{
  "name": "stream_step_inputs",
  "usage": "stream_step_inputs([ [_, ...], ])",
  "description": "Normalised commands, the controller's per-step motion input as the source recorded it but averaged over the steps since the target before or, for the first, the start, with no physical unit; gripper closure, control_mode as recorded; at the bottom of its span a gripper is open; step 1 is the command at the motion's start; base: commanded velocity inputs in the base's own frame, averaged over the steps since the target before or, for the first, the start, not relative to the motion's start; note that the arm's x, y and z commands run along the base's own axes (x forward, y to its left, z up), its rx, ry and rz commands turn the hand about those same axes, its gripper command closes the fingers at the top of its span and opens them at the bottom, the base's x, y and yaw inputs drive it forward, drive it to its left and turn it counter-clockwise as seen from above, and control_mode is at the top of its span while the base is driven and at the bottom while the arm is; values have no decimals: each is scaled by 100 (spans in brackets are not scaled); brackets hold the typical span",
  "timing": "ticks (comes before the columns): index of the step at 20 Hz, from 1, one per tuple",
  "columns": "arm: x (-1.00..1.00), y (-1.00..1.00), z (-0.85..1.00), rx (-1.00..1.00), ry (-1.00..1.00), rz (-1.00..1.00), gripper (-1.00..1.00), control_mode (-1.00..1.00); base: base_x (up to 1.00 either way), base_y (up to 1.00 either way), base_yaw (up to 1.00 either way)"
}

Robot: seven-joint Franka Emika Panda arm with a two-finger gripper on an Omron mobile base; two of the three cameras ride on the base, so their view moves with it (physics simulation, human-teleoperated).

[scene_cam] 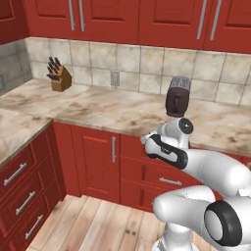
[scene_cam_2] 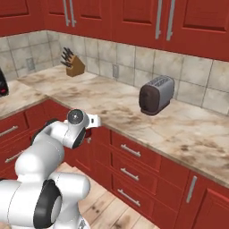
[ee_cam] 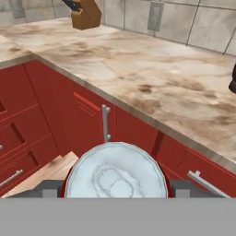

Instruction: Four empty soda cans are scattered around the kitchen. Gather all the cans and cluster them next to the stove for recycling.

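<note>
A white robot arm reaches forward in front of a beige marbled counter (scene_cam: 98, 115) set over red cabinets. In the hand view, a red soda can (ee_cam: 115, 173) sits right between the two dark fingertips (ee_cam: 50, 186), its round silvery top facing the camera, with the pull tab visible at its middle. The can's long axis runs along the gripper's own line, pointing away from the camera toward the cabinet fronts and wood floor below. The gripper (ee_cam: 115, 189) is pinching this can, one finger on each side. In the right base view, a sliver of red shows just beyond the white hand (scene_cam_2: 91, 120), low in front of the counter's edge, held in the air and apart from the counter.

On the counter, a dark toaster (scene_cam_2: 155, 95) with a silver top stands to the right, near the tiled wall. A wooden knife block (scene_cam: 60, 76) stands far left, against the wall. A grey wall outlet (scene_cam: 115, 78) sits between them.
</note>
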Motion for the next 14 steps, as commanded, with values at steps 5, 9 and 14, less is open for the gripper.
stream_step_inputs([
  [5,0,0,0,0,0,0,100,100,-10,-35,-20],
  [9,0,0,0,0,0,0,100,100,-7,-50,-2],
  [14,0,0,0,0,0,0,100,100,-21,-57,0],
])
